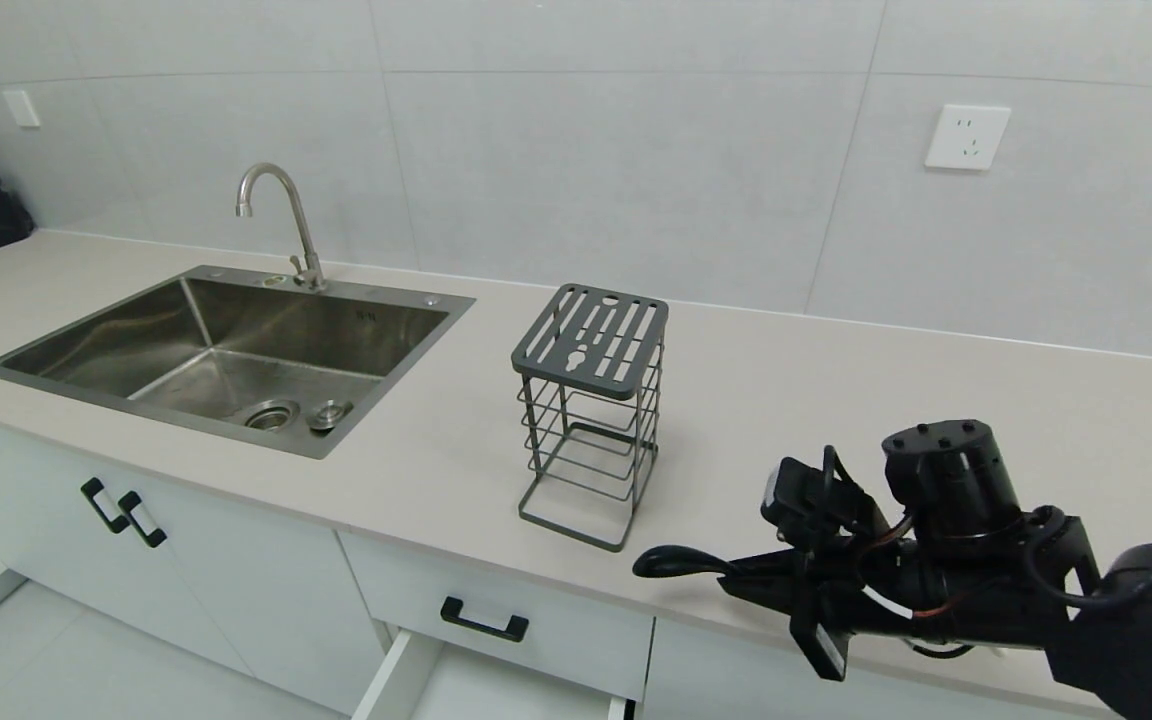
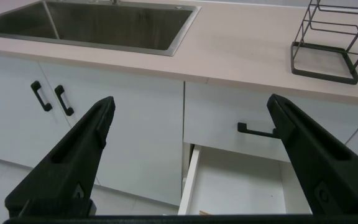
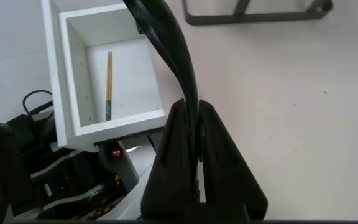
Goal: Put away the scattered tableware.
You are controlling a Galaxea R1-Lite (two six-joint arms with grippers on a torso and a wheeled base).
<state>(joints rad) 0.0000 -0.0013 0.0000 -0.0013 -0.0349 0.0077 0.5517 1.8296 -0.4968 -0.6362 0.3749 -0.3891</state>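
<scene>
The black utensil (image 1: pixel 678 562) sits pinched tight between the right gripper's (image 1: pixel 771 585) fingers, low over the front of the counter (image 1: pixel 786 400), with the open drawer (image 1: pixel 436 685) just below. I'd carry it out over the drawer, line it up with the chopstick (image 3: pixel 109 84) inside, lower it, then release. The left gripper (image 2: pixel 191 106) hangs spread wide and empty.

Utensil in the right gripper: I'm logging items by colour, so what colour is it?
The utensil is black, clearest in the head view.
</scene>
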